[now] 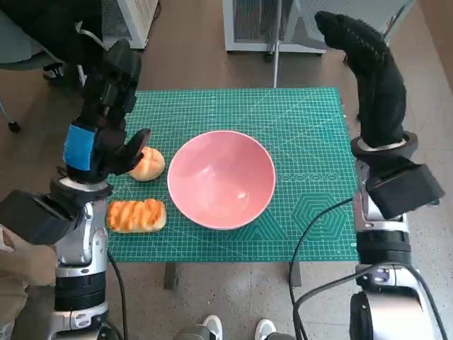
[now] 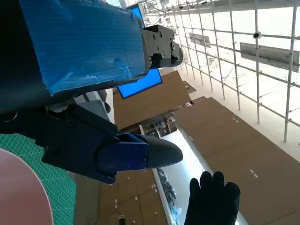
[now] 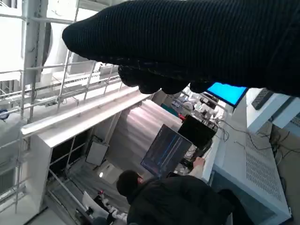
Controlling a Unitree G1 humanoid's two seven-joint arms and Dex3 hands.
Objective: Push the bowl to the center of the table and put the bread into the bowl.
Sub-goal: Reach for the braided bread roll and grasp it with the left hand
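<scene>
The pink bowl [image 1: 221, 178] stands empty near the middle of the green cutting mat [image 1: 304, 127]; its rim [image 2: 18, 187] also shows in the left wrist view. A round bread roll [image 1: 148, 164] lies just left of the bowl, and a longer glazed loaf [image 1: 136, 216] lies nearer the front edge. My left hand [image 1: 106, 117] is raised above the mat's left side, fingers apart, holding nothing; its thumb hangs over the round roll. My right hand [image 1: 368, 71] is lifted high over the mat's far right corner, fingers up, empty. That glove [image 2: 211, 199] also appears in the left wrist view.
A white cabinet [image 1: 297, 25] and a metal post [image 1: 276, 42] stand beyond the table's far edge. Shoes [image 1: 237, 329] of a person show by the front edge. A person [image 3: 173, 197] sits at monitors in the right wrist view. Cables [image 1: 318, 241] hang by my right arm.
</scene>
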